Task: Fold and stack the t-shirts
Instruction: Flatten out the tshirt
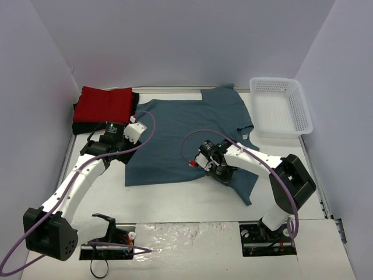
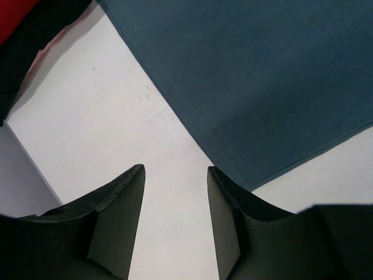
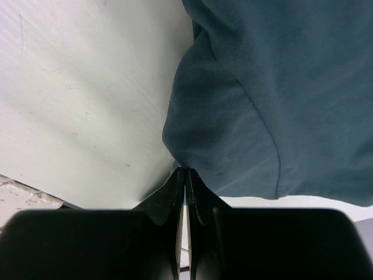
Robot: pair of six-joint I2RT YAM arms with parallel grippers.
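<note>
Teal t-shirt [image 1: 180,134] lies spread, edge seemingly pinched by right gripper [image 3: 185,172].

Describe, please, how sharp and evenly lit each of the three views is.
Top external: sharp and evenly lit, with only soft shadows beside the arms on the teal t-shirt. Left wrist: the left gripper is a dark, slightly soft foreground, the table is bright, and the cloth edge is crisp. Right wrist: the right gripper is nearly black and without detail, while the shirt's seam is in focus.

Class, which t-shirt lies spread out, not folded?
The teal t-shirt, spread flat in the centre; the red t-shirt lies folded on the black t-shirt at the far left.
</note>
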